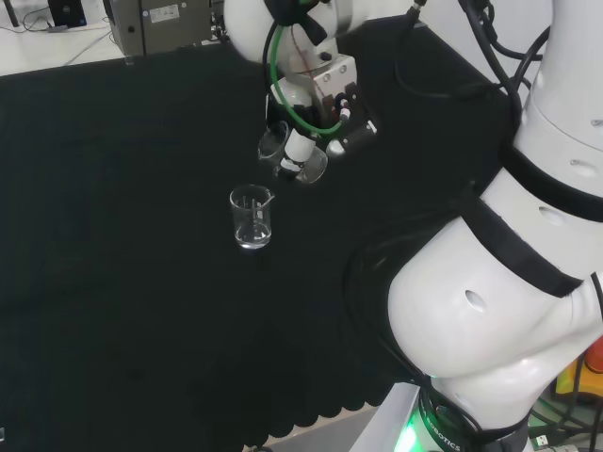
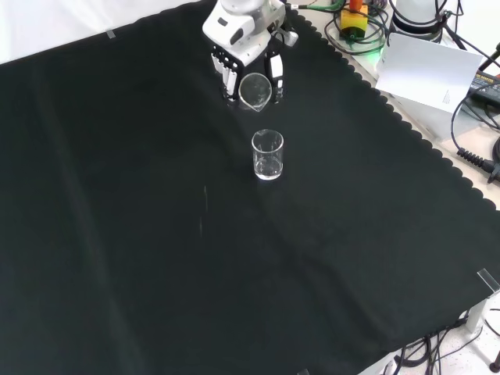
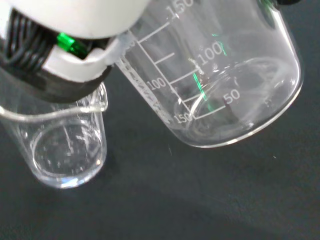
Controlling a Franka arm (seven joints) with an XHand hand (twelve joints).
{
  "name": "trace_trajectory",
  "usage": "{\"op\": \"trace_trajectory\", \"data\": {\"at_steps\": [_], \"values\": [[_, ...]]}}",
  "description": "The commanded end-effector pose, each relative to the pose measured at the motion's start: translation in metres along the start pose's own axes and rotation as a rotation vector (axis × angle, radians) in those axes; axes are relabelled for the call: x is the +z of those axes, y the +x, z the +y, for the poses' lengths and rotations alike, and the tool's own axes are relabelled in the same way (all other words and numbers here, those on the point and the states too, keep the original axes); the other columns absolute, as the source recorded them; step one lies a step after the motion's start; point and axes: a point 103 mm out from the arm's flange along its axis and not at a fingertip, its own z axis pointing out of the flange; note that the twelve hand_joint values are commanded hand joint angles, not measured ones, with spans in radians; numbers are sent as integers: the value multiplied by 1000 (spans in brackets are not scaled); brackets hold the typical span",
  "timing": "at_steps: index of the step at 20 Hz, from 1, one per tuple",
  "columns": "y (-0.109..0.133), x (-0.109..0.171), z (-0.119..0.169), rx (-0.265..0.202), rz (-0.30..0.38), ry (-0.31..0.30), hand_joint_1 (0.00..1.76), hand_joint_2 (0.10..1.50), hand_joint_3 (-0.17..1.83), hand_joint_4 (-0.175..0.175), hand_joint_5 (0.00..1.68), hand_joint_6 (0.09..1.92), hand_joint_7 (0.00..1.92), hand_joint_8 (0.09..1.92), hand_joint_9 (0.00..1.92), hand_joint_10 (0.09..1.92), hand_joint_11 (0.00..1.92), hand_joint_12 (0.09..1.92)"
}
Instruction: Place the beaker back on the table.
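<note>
Tilting well off upright, a clear glass beaker with white printed graduations (image 3: 220,75) is held above the black cloth-covered surface (image 2: 156,234) by the black and white robot hand (image 2: 244,48), whose fingers (image 2: 276,78) are curled round its wall. In the front view the held beaker (image 2: 255,91) is seen between dark fingers that reach down at either side of it, with its round mouth turned toward the camera. In the head view it (image 1: 294,155) hangs just under the wrist block, to the left of the arm's big white links (image 1: 509,282), and it is clear of the cloth. No liquid can be made out inside it in the wrist view, where its base is seen lifted away from the dark fabric. A second, smaller clear glass beaker with a pouring spout (image 2: 267,155) is standing upright on the surface, near the held one but apart from it: nearer the camera in the front view, and down and to the left in the head view (image 1: 252,217). In the wrist view this standing beaker (image 3: 65,150) is seen beside the tilted one, and its bottom rests on the cloth.
</note>
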Motion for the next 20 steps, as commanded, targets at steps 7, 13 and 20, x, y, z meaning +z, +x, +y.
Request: {"op": "trace_trajectory", "data": {"at_steps": [7, 13, 20], "values": [[-53, 26, 20, 67, 216, -127, 1141, 635, 698, 165, 1280, 678, 1761, 87, 1787, 87, 1515, 516], [-66, 43, 45, 18, 321, -175, 1141, 637, 696, 163, 1277, 683, 1754, 87, 1781, 87, 1510, 515], [-74, 61, 71, -26, 402, -190, 1140, 644, 689, 154, 1269, 693, 1742, 87, 1762, 87, 1496, 513]]}}
